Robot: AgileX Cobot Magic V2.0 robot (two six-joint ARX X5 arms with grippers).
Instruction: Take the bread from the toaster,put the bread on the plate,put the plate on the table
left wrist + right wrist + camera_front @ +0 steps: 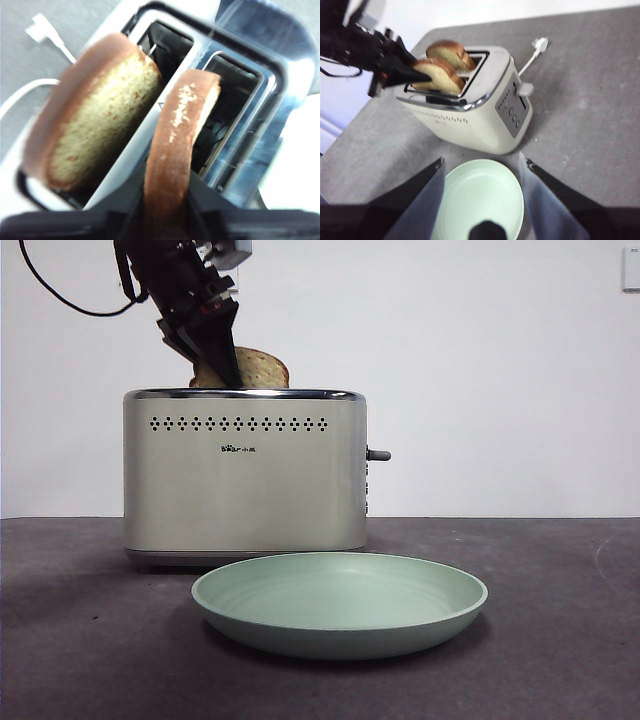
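Observation:
The cream toaster (245, 490) stands on the table (560, 640) with two slices in its slots. My left gripper (222, 365) comes down from the upper left and is shut on the bread (258, 368), the slice in the slot nearer the plate, which sticks up out of the toaster. The left wrist view shows that bread (170, 160) edge-on between the jaws of the left gripper (167, 200), with the other slice (95, 115) beside it. The mint-green plate (440, 615) lies empty in front of the toaster. My right gripper (481, 162) hovers open above the plate (485, 192).
A white cord with its plug (539, 45) lies on the table behind the toaster (475, 125). A black cable (60, 295) hangs from the left arm at the upper left. The toaster's lever (378, 454) juts from its right side.

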